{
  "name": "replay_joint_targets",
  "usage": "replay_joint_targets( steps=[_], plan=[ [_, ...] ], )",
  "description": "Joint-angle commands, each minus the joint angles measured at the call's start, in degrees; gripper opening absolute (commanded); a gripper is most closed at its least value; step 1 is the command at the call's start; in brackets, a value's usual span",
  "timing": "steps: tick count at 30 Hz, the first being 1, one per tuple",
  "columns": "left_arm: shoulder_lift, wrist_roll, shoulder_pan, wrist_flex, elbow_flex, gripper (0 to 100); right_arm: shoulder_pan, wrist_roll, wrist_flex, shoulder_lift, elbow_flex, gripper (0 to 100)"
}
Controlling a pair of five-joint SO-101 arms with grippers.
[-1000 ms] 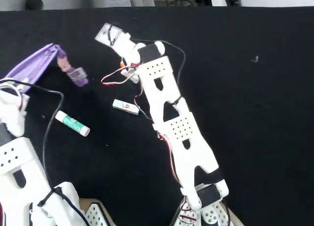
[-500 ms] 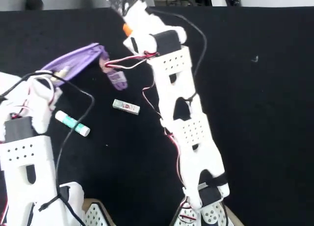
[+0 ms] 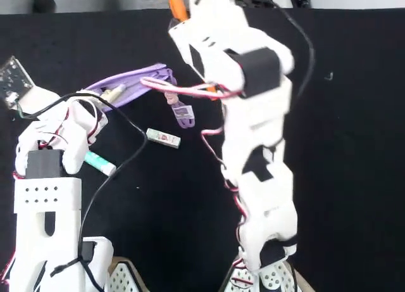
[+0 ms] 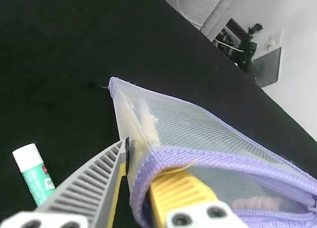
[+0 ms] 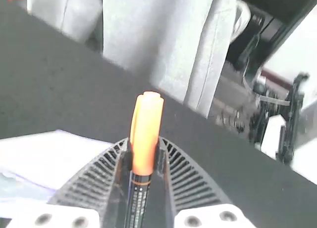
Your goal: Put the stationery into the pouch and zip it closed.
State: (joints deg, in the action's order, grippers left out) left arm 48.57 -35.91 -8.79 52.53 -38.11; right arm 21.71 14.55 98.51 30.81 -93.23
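- Loading is the step in hand, as we judge it: one piece is in the air, two lie outside, and nothing is zipped yet.
- Our left end effector (image 4: 136, 161) is clamped on the purple rim of the pouch (image 3: 130, 84). One finger seems to sit inside the mesh and the other outside, and the pouch looks raised off the surface (image 3: 329, 146).
- Something pale shows through the mesh, but we cannot tell what it is.
- Our right end effector (image 5: 144, 149) is closed on an orange marker (image 5: 146, 124), held high above the pouch and well apart from it.
- A glue stick (image 3: 101, 164) lies near the pouch, partly under the left arm.
- A small white piece (image 3: 162, 137) lies just beside the pouch's dangling zip tag (image 3: 183, 114).
- Next, we think the marker must come down to the pouch's mouth in line with its long side. It should be let go only once it is well inside, while the left grip holds the rim apart.
- After that, the glue stick and the white piece need fetching.
- Zipping will want one end effector anchoring the pouch while the other draws the tag.
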Motion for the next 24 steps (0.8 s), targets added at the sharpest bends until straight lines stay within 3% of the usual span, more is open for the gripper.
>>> replay_joint_targets(
  steps=[1,12,24],
  plan=[
    [1.3,0.2,0.7,-0.5,0.0,3,2.1,-3.3,2.8,-9.6,-2.5,1.1],
    [1.4,0.4,0.7,-2.3,-1.6,3,2.9,-6.7,2.9,-19.9,7.6,1.1],
    [1.4,0.4,0.7,-2.3,-1.8,3,11.0,-6.7,2.7,-37.8,24.2,1.1]
  ],
)
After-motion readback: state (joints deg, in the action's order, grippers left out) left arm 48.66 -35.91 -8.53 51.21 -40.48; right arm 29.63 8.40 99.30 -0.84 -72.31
